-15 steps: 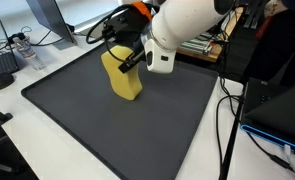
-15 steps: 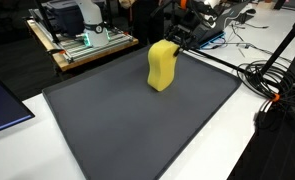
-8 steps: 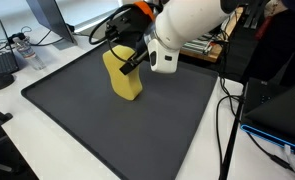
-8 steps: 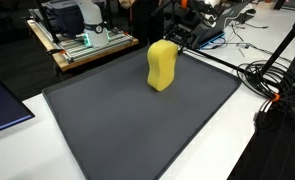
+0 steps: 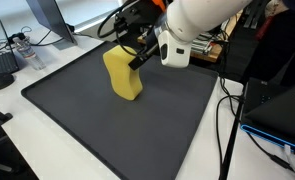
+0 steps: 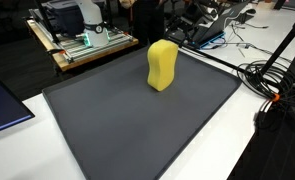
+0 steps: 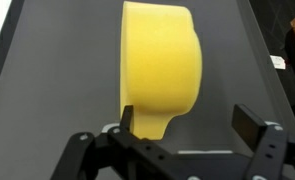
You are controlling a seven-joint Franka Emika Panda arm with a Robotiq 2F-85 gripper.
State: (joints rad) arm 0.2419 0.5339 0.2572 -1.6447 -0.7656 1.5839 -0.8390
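Observation:
A yellow curvy foam block (image 5: pixel 122 75) stands upright on the dark grey mat (image 5: pixel 107 135), toward its far side; it shows in both exterior views (image 6: pixel 162 65). My gripper (image 5: pixel 136 52) hangs just above and beside the block's top, open, holding nothing. In the wrist view the block (image 7: pixel 162 65) fills the middle, and its narrow near end reaches in next to one finger (image 7: pixel 127 120) of the gripper (image 7: pixel 187 122). The opposite finger (image 7: pixel 249 122) stands well apart from the block, over bare mat.
The mat (image 6: pixel 137 130) lies on a white table. Black cables (image 6: pixel 272 80) trail along one side. A cart with equipment (image 6: pixel 82 35) stands behind, and a dark flat device (image 6: pixel 2 105) lies at one edge. Black boxes (image 5: pixel 277 110) and a monitor stand (image 5: pixel 47 20) border the mat.
The jaws have spread wider and the gripper has lifted up and back from the yellow block. The block stands where it was.

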